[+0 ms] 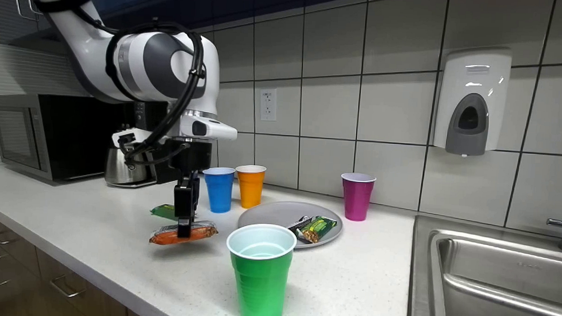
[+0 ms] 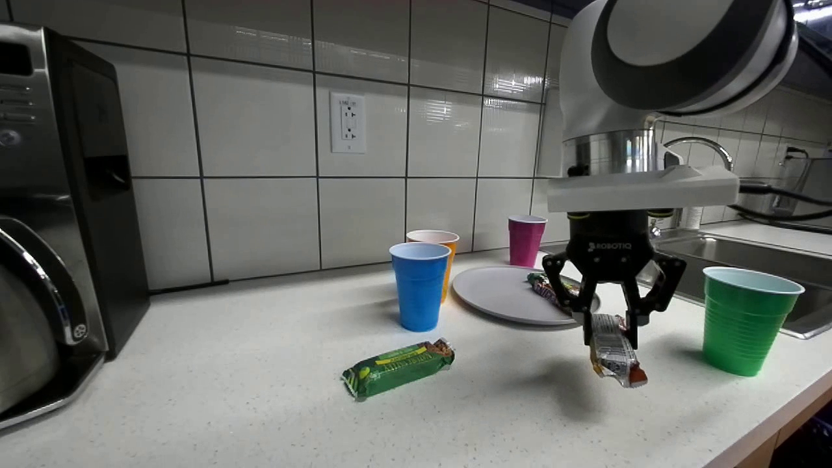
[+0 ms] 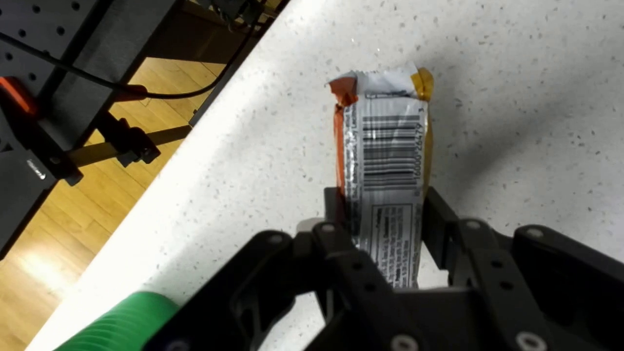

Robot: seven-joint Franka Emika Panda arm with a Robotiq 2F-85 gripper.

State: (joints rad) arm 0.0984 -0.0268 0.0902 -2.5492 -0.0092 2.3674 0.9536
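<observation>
I've got a snack bar (image 3: pixel 390 146) pinched in my gripper (image 2: pixel 610 337), black fingers (image 3: pixel 438 231) snug on its long sides. In the wrist view it sits around mid-frame: slim block, crinkly barcoded silver film, orange and yellow edges, ragged crimped end. It's hanging just above the speckled off-white countertop (image 2: pixel 260 403), toward the lower right in an exterior view. Close by is a green cup (image 1: pixel 262 279), ribbed and plastic-looking, bottom center in an exterior view. A glossy green-wrapped bar (image 2: pixel 398 369) lies flat, lower center of the frame. Then there's a smooth round gray plate (image 2: pixel 494 292), right of center, with shiny wrapped bars (image 1: pixel 319 228) on it. Upright tapered cups stand beyond: a blue cup (image 2: pixel 419 292) and an orange cup (image 1: pixel 250 189) near mid-frame, plus a purple cup (image 1: pixel 357 198) farther right. At the back, shiny pale tiles (image 2: pixel 253 117) with dark grout.
</observation>
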